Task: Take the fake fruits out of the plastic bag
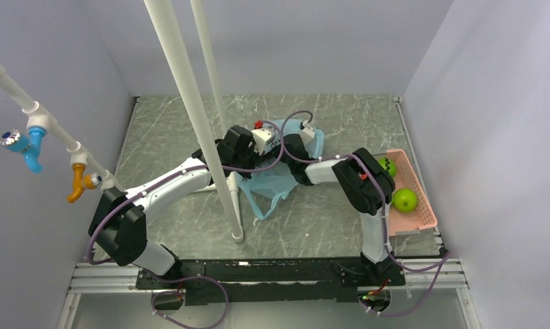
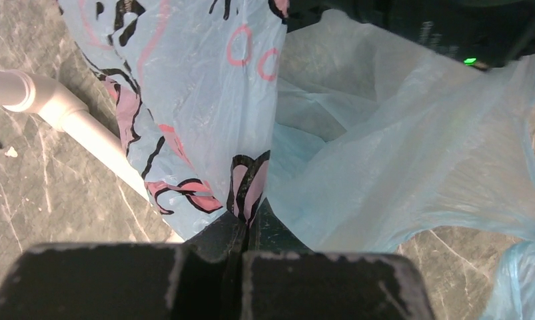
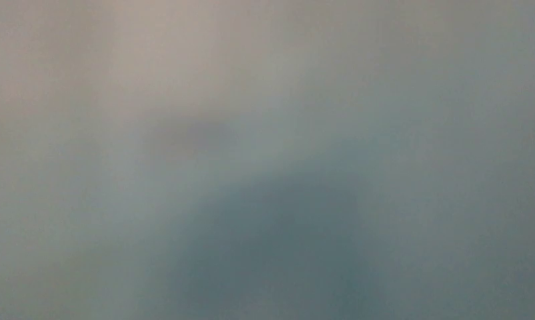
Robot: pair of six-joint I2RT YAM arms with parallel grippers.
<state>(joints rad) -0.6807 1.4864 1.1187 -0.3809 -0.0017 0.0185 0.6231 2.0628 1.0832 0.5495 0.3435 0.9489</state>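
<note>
Partly done, by the look of it; two green fake fruits [image 1: 405, 199] already out, in the pink tray [image 1: 422, 221] at the right edge of the counter [image 1: 169, 137], well apart from the plastic bag [image 1: 272, 179] at mid-counter; left tool [image 2: 246, 230] clamped on the bag's printed rim, holding the mouth up; right tool [image 1: 303, 131] buried in the bag, wrist view nothing but blur, so cannot tell whether open or gripping; no telling how many fruits left inside; probably more to lift out.
</note>
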